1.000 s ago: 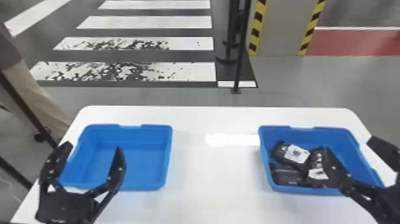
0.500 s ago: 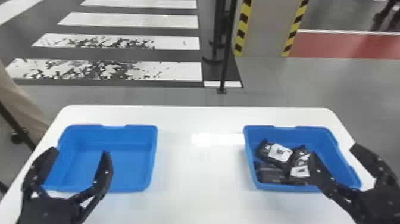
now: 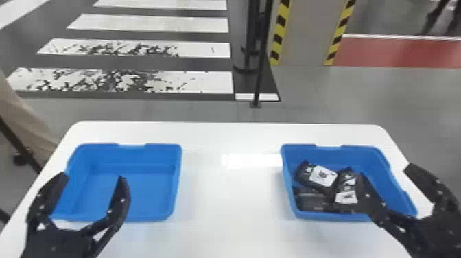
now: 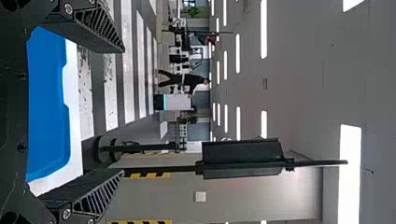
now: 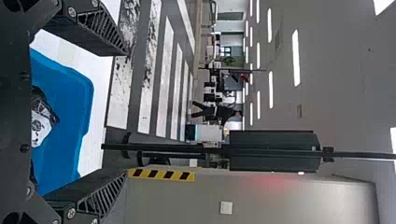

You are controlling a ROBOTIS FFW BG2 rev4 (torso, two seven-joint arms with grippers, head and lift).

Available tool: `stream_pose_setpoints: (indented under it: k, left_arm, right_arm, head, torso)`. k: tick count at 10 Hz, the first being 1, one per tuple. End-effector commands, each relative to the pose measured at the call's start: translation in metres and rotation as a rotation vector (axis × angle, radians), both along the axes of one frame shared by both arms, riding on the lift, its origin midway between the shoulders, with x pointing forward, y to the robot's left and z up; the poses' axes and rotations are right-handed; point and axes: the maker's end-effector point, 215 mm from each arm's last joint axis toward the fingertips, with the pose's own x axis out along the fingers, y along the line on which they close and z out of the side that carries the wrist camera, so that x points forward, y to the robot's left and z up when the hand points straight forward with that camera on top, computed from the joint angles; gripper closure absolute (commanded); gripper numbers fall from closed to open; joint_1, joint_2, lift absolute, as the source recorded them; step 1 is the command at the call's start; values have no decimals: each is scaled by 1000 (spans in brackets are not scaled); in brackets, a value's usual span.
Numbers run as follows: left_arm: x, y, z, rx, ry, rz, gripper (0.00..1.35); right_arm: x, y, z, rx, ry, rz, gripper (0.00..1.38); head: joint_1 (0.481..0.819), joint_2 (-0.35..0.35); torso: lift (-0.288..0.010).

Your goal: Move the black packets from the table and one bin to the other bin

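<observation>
my left gripper [image 3: 91,177] is at the near left part of the blue plastic bin on the left [image 3: 151,197], its two flat black fingers spread apart with only a gap between them. in the head view one finger crosses the bin's left wall and the other crosses its floor.

my right gripper [image 3: 384,171] is spread wide too, pinching nothing. in the head view its inner finger crosses the near part of the blue plastic bin on the right [image 3: 374,164], just beside the packets; i cannot tell if it touches them. its outer finger is past the bin's right wall.

the packets are inside that right bin, gathered toward its left side: a black packet with a white label [image 3: 322,176] lies slanted, a second black packet with white patches [image 3: 345,196] is right beside it, and a dark glossy packet [image 3: 310,199] sits at the near left corner. my right wrist view shows a white label and black wrapping in the bin as well.

both bins stand on the white table [image 3: 226,202], well apart. beyond it i see a striped black-and-white floor [image 3: 202,82], a thin black post [image 3: 259,75] and a grey pillar with yellow-and-black edges [image 3: 305,34].
</observation>
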Motion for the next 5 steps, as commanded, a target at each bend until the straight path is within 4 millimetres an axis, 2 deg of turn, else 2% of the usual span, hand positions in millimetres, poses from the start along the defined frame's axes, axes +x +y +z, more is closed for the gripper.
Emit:
stream_pose_setpoints:
  k: [1, 5]
  left_arm:
    - [1, 0, -1, -5, 3, 1, 117]
    - [1, 1, -2, -10, 7, 3, 117]
  right_arm:
    - [1, 0, 1, -1, -2, 1, 131]
    - [1, 0, 2, -8, -4, 1, 133]
  head:
    - [695, -42]
    - [695, -39]
  torso:
    - [-110]
    - [-110]
